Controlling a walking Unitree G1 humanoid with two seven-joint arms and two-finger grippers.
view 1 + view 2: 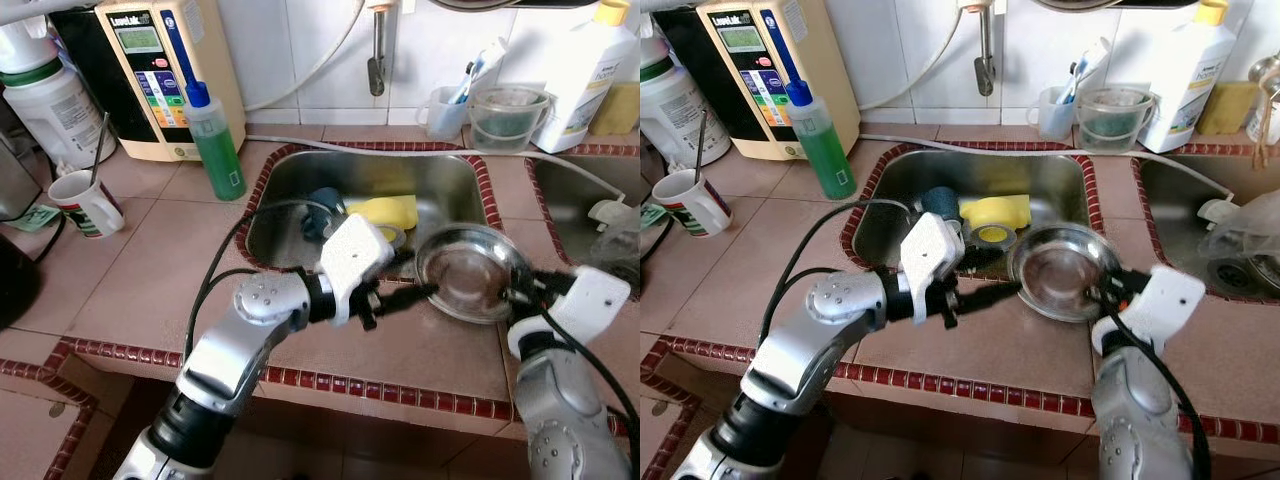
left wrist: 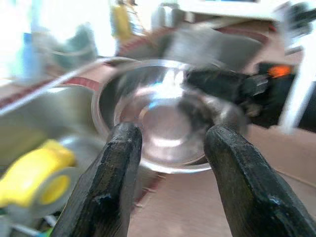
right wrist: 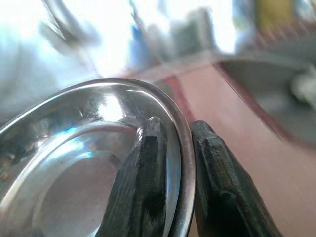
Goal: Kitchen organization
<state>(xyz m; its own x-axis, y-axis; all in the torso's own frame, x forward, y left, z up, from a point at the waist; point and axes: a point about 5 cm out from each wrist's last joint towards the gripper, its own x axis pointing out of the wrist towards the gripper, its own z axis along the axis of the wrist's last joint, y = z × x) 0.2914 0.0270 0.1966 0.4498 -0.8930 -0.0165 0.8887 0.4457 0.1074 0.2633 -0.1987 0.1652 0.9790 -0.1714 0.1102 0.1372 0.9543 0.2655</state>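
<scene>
Steel bowl [image 1: 1065,270] at sink [image 1: 890,170] front edge, rim pinched in right gripper [image 3: 173,163] jaws; left gripper [image 2: 170,170] jaws parted, close. Keep level, lift slowly.

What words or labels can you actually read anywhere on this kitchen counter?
"LeveLuk": seemingly, small and soft, on top of the cream water machine.
Machine's screen and coloured buttons: too small.
White bottle: dark print, unreadable.
Large white jug: label blurred.
Green soap bottle, mug: no legible text.
</scene>
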